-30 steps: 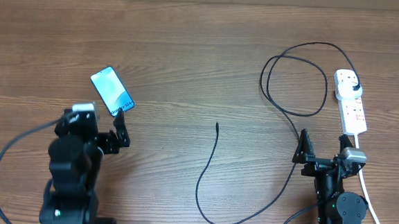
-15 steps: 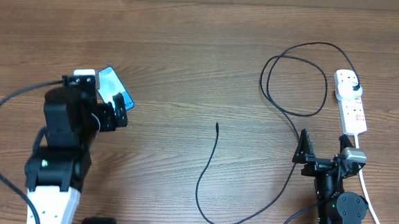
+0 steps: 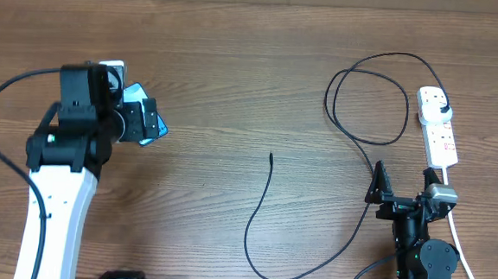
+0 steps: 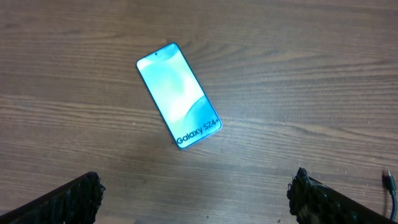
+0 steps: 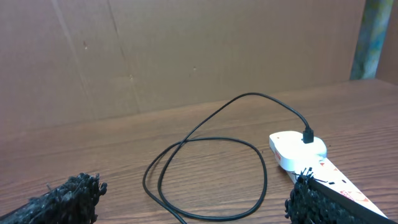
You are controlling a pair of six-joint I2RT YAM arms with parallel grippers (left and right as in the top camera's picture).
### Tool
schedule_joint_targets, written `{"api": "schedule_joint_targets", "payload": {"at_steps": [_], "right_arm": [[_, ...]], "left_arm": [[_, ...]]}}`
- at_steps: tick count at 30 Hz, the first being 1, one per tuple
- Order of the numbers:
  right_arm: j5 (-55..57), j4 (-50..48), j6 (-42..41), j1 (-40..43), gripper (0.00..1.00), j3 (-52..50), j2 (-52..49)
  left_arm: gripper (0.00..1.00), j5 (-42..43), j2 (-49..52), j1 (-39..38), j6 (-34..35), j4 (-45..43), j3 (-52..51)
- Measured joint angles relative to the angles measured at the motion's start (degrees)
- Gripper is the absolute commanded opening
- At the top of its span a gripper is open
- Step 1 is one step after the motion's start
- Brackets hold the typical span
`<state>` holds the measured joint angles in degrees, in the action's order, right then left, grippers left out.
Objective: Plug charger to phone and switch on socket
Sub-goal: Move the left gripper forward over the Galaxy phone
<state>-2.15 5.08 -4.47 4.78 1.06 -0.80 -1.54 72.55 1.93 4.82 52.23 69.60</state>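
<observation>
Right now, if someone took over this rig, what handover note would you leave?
Left pincer: open, empty, hovers above the phone, which lies screen-up on the table.
Right pincer: open, empty, by the socket.
Charger: plug sits in the socket's far end; connector tip lies loose mid-table, apart from the phone.
Done: nothing joined to the phone.
Left: put tip into phone, flip the socket switch; its state is unreadable here.
</observation>
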Motion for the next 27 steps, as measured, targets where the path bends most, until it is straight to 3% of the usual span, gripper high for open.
{"api": "schedule_joint_targets", "payload": {"at_steps": [7,17,27], "right_arm": [[0.04,-0.02,-0.02,0.0,1.0,0.0,0.0],[0.04,0.02,-0.04,0.0,1.0,0.0,0.0],[0.02,0.0,-0.02,0.0,1.0,0.0,0.0]], "left_arm": [[1.0,0.0,5.77,0.0,0.72,6.73,5.84],[1.0,0.04,9.55,0.0,0.79,10.82,6.4],[0.99,0.24,10.95,0.0,-3.54,12.39,6.43]]}}
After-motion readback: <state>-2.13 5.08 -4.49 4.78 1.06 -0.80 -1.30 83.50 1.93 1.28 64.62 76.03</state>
